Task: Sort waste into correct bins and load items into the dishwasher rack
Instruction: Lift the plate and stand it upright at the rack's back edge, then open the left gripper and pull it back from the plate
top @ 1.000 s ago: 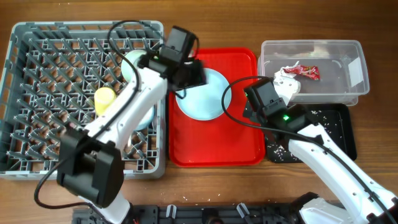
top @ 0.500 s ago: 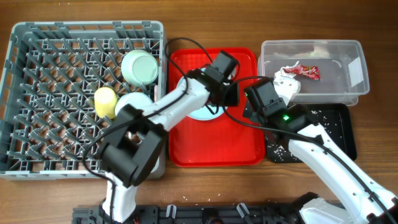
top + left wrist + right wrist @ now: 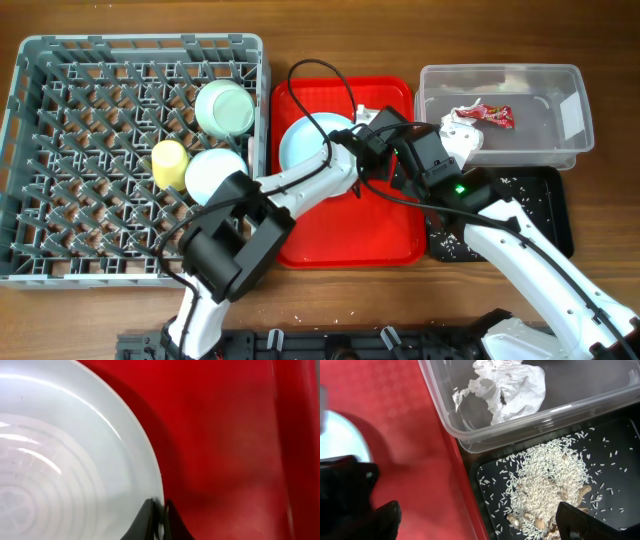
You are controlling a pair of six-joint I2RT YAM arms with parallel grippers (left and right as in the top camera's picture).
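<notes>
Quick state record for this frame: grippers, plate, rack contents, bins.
left gripper: shut on plate rim
right gripper: open, empty, above black tray near tub
plate: over red tray; cannot tell whether lifted
rack: green bowl, yellow cup, blue bowl
tub: paper wad
black tray: rice

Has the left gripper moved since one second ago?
Yes. The left gripper went rightward across the red tray, away from the dishwasher rack, to the plate rim.
</notes>
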